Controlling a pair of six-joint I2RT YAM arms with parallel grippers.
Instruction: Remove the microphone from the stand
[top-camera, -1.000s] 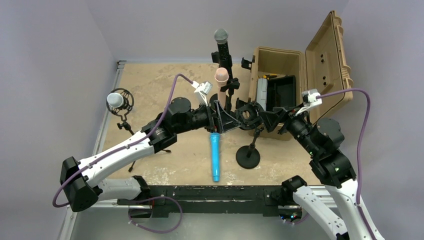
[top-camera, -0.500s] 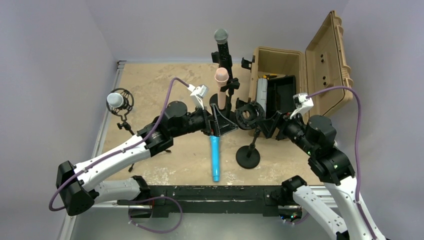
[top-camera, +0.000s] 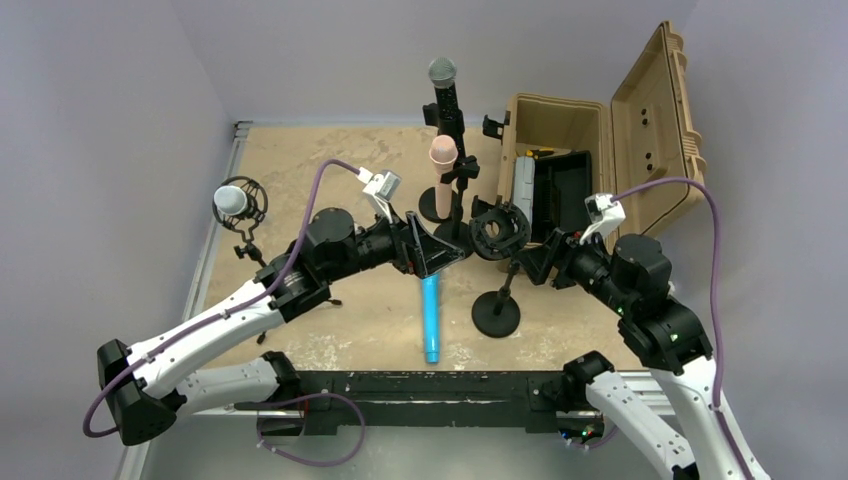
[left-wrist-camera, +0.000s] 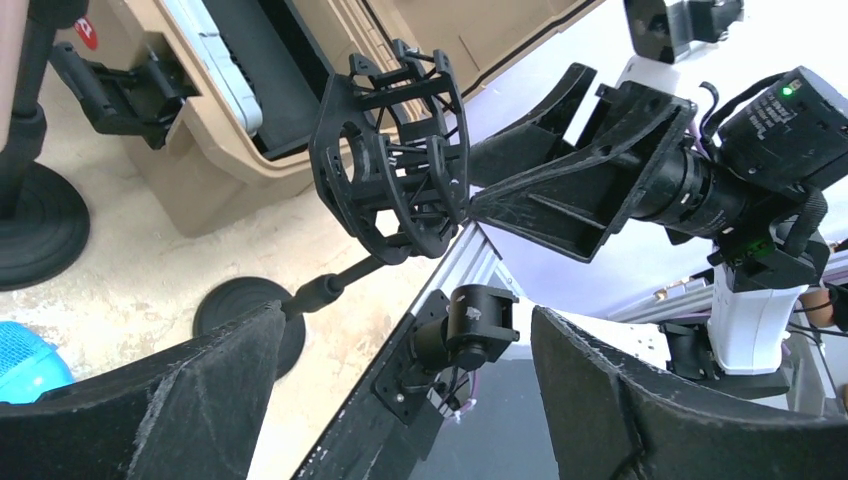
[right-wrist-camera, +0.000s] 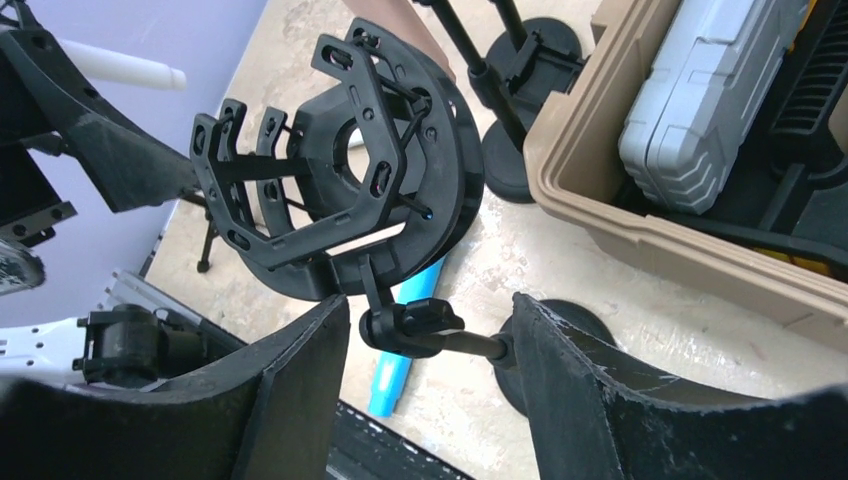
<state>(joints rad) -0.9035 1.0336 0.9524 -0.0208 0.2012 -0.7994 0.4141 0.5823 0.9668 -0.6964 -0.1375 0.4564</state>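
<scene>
microphone (top-camera: 431, 318) lies mid-frame on the counter (top-camera: 300, 170), stand (top-camera: 497, 232) empty; left hand (left-wrist-camera: 405, 320) open, right hand (right-wrist-camera: 428, 310) closing; grip on the stand seems next.

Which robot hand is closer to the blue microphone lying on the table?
Left. The left hand is right by the far end of the blue microphone; the right hand is off to the right, past the black stand.

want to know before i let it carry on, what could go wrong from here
The closing right hand straddles the thin stem of the black shock-mount stand; a sideways pull might tip it on its small round base. The blue cylindrical microphone lies loose on the table near the open left hand, so a low sweep could knock or roll it. Both hands sit close to the mount and might collide.
</scene>
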